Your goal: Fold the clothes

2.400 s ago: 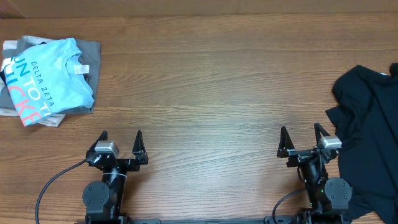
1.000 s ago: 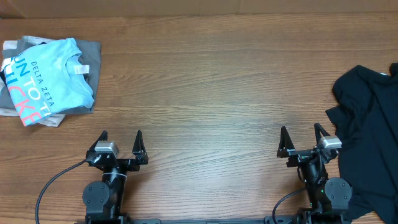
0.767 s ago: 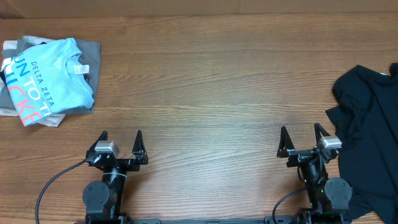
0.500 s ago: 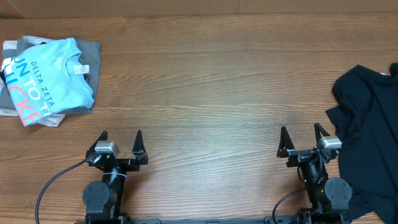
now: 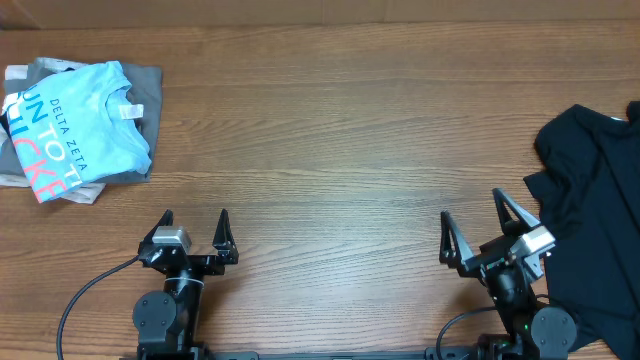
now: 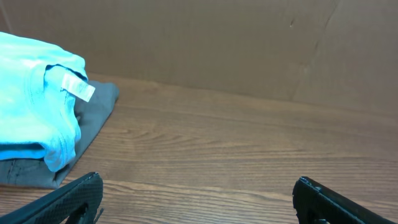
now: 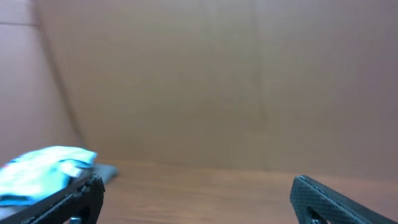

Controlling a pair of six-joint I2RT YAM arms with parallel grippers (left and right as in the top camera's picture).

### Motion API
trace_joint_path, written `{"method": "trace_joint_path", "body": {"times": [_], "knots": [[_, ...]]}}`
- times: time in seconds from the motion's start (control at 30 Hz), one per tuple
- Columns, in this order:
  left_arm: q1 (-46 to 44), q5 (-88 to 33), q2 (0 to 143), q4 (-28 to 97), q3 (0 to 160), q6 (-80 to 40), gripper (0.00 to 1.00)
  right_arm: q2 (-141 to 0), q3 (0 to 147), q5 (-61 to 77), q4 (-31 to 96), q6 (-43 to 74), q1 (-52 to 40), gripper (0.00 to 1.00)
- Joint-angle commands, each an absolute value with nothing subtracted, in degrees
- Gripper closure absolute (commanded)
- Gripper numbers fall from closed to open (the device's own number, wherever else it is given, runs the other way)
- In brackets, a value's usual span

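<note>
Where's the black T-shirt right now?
In the overhead view, the black T-shirt lies crumpled at the table's far right, partly out of frame, just beside the right gripper.

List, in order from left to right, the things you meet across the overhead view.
light-blue folded T-shirt printed DELTA ZETA → open left gripper → open right gripper → plain black soft-fabric T-shirt

wooden table (image 5: 330, 120) | black T-shirt (image 5: 592, 195) right edge | grey shirt (image 5: 149, 93) far left
</note>
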State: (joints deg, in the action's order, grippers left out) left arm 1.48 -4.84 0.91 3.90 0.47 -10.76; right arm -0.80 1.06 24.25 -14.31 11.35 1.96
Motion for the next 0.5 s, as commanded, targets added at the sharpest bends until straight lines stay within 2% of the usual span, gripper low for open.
{"method": "trace_joint_path", "body": {"times": [0.0, 0.13, 0.23, 0.37, 0.47], "knots": [[1.3, -4.3, 0.4, 4.1, 0.3, -10.3, 0.0, -0.2, 0.4, 33.2, -19.4, 13.6, 2.3, 0.0], [1.3, -4.3, 0.4, 4.1, 0.3, -10.3, 0.0, -0.2, 1.2, 32.4, -27.7, 14.0, 2.3, 0.0], [1.3, -4.3, 0.4, 4.1, 0.3, -10.3, 0.0, -0.3, 4.6, 26.0, -27.9, 13.2, 2.3, 0.0], [1.3, -4.3, 0.4, 4.1, 0.3, -10.3, 0.0, -4.4, 13.3, 18.8, -23.9, 5.1, 2.3, 0.0], [1.3, -4.3, 0.4, 4.1, 0.3, -10.3, 0.0, -12.4, 23.1, 13.4, -15.9, -1.8, 2.3, 0.0]]}}
